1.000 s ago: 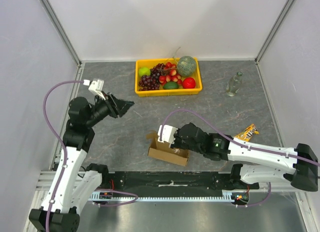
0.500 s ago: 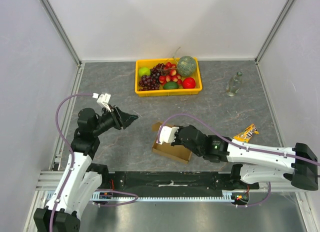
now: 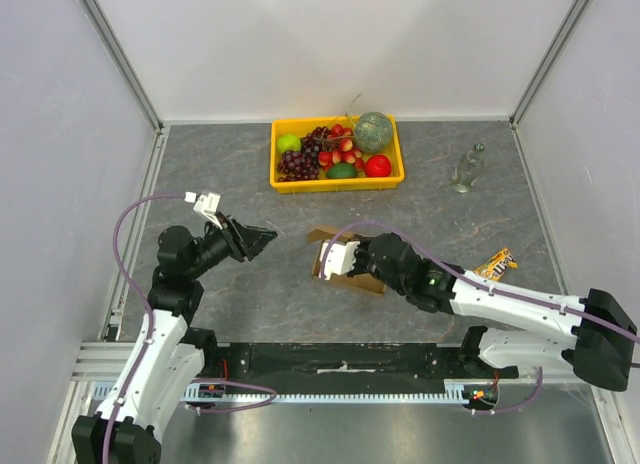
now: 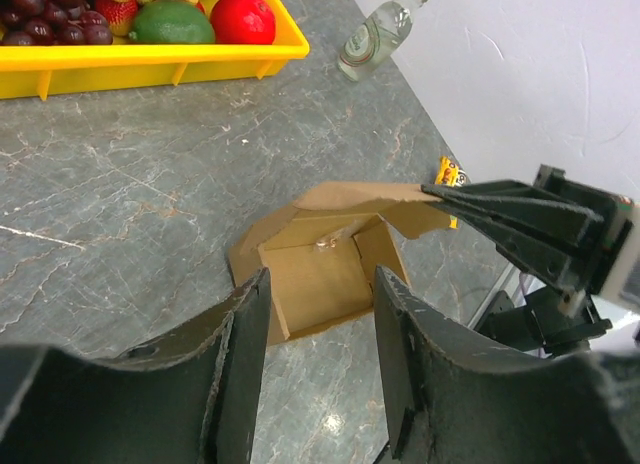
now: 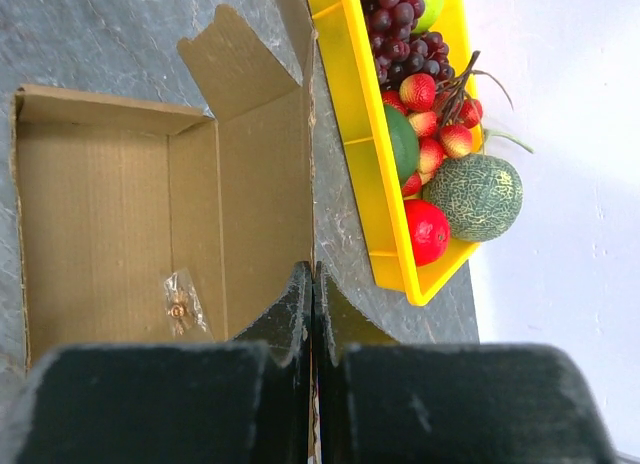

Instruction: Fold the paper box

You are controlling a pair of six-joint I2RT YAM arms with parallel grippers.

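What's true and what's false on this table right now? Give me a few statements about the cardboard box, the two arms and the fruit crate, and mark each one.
1. The right arm's fingers are closed on a wall edge of the brown corrugated cardboard box. True.
2. The left arm's fingers are clamped on the box. False: they are open and apart from it.
3. The box lies open, with a small clear packet on its floor. True.
4. The clear bottle sits inside the yellow plastic crate. False: it is on the grey table, to the right of the crate.
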